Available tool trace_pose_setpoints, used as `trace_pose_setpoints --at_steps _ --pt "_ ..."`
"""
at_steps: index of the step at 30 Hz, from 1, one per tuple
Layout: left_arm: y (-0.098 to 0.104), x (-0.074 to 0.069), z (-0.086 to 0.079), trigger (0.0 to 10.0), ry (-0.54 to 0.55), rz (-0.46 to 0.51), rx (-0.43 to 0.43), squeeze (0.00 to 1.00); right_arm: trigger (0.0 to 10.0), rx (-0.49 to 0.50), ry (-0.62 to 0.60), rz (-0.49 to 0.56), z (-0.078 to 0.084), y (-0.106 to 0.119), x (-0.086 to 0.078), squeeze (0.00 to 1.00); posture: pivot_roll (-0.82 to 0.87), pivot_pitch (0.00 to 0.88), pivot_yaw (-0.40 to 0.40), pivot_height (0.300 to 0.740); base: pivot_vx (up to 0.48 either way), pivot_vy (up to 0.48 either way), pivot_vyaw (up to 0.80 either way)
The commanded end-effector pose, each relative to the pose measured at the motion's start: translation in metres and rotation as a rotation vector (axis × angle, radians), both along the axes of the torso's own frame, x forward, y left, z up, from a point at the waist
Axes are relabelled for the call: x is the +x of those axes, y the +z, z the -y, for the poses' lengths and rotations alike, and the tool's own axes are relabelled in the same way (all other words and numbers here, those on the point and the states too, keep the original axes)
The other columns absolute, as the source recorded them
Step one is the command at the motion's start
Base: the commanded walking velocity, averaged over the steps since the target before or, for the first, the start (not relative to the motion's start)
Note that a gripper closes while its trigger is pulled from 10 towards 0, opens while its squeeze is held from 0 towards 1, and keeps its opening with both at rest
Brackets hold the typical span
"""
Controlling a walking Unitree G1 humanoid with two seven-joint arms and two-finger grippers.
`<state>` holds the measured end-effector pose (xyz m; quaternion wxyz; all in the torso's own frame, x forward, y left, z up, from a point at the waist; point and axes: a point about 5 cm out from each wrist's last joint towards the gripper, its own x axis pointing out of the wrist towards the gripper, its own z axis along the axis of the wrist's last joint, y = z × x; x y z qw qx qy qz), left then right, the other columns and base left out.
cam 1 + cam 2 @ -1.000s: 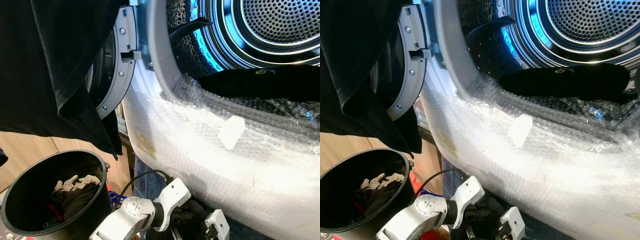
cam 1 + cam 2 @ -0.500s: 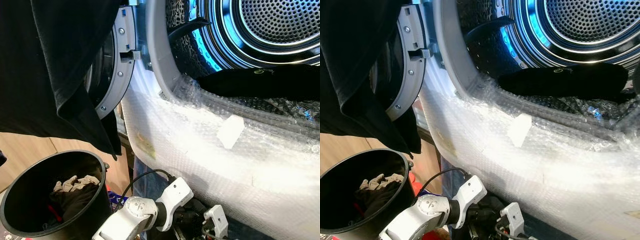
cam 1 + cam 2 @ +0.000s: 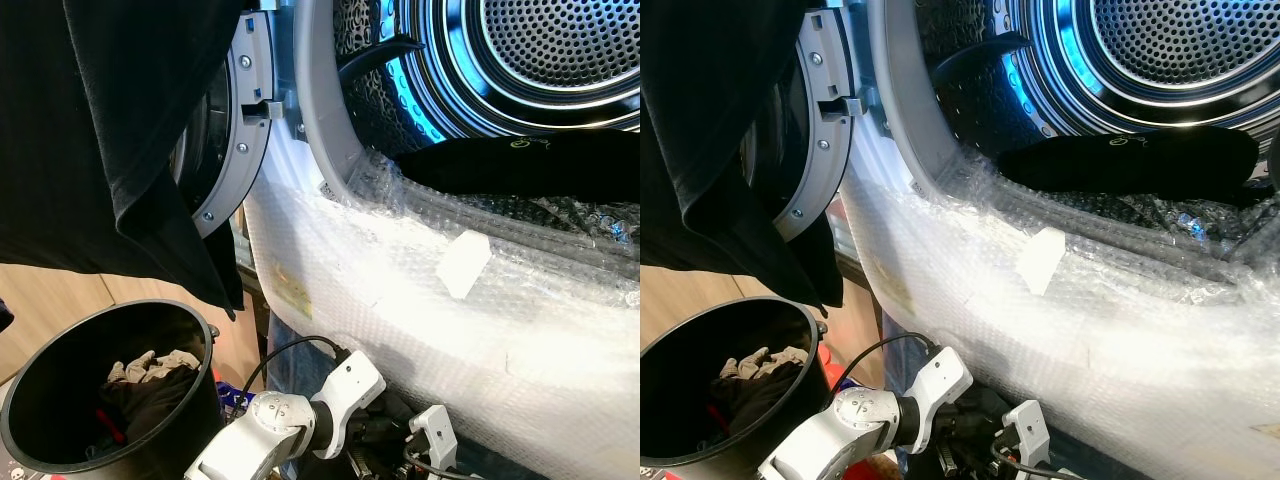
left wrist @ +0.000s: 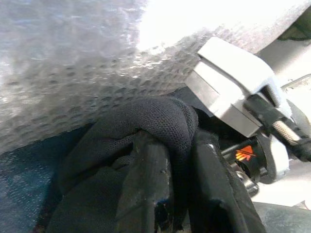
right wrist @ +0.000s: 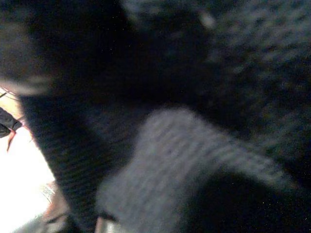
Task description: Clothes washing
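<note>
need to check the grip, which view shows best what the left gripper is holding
The left wrist view: the left gripper is shut on a fold of black mesh garment, pinched between its fingers, below the bubble wrap. The eye views show just the two arms low down, the grip itself hidden. The right wrist view is blurred dark fabric.
</note>
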<state>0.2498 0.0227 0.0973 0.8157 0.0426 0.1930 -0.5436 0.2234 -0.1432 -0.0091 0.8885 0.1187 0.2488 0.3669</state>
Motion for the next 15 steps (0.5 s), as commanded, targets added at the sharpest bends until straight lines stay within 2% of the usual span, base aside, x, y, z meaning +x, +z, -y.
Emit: trace_pose_setpoints --at_steps 1,10,11,12,13,15 --pt "0.0093 -0.001 0.0012 0.0 0.0 0.042 -0.026 0.0 0.0 0.024 -0.018 0.014 0.0008 0.0017 0.0028 0.0 -0.02 0.0 -0.028 0.74 0.0 0.0 0.0" --pt "0.0115 -0.0095 -0.0016 0.0 0.028 0.031 -0.027 0.0 0.0 0.043 0.02 0.009 -0.0007 -0.0006 -0.0049 0.0 -0.02 0.0 -0.016 0.74 0.0 0.0 0.0" --pt "0.0106 -0.011 -0.0027 0.9 0.029 0.023 -0.022 0.0 0.0 0.04 0.029 0.01 -0.0025 -0.0012 -0.0055 0.0 -0.02 0.0 -0.011 0.74 0.0 0.0 0.0" --pt "0.0101 -0.0109 -0.0032 0.9 0.034 0.023 -0.018 0.0 0.0 0.031 0.036 0.015 -0.003 -0.0013 -0.0056 0.0 -0.02 0.0 -0.011 0.74 0.0 0.0 0.0" --pt "0.0097 -0.0104 -0.0038 3.7 0.045 0.022 -0.012 0.0 0.0 0.03 0.041 0.017 -0.0034 -0.0011 -0.0058 0.0 -0.02 0.0 -0.008 0.74 0.0 0.0 0.0" --pt "0.0097 -0.009 -0.0054 8.2 0.045 0.037 0.011 0.0 0.0 0.042 0.039 0.021 -0.0037 0.0 -0.0051 0.0 -0.02 0.0 -0.011 0.74 0.0 0.0 0.0"
